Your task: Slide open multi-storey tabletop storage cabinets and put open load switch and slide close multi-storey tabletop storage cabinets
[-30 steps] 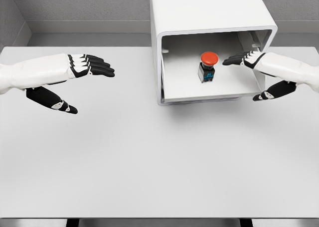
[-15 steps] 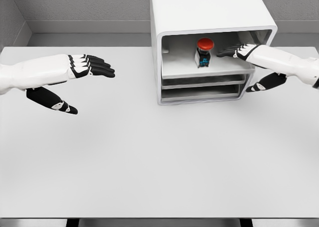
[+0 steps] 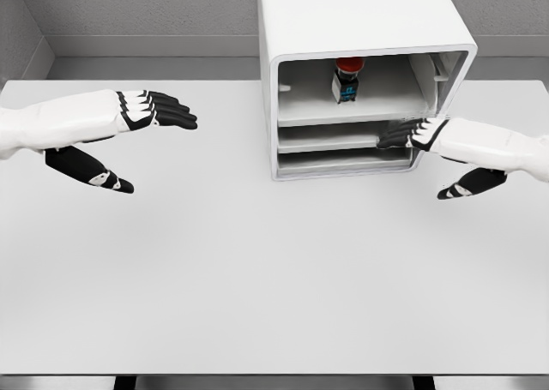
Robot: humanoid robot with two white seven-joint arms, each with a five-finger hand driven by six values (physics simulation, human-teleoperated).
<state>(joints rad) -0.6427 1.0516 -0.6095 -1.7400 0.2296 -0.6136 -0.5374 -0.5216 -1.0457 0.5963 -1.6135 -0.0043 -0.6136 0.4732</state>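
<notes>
So the right hand (image 3: 429,138) is held flat and empty against the cabinet (image 3: 360,30) drawer fronts, switch (image 3: 346,78) seen just above it; left hand (image 3: 129,129) is spread, empty.

Table (image 3: 257,270) before cabinet (image 3: 360,30) open; right hand (image 3: 429,137) blocks shelves.

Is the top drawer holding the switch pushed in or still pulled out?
Pushed in: the top drawer sits inside the cabinet, the switch far back.
</notes>
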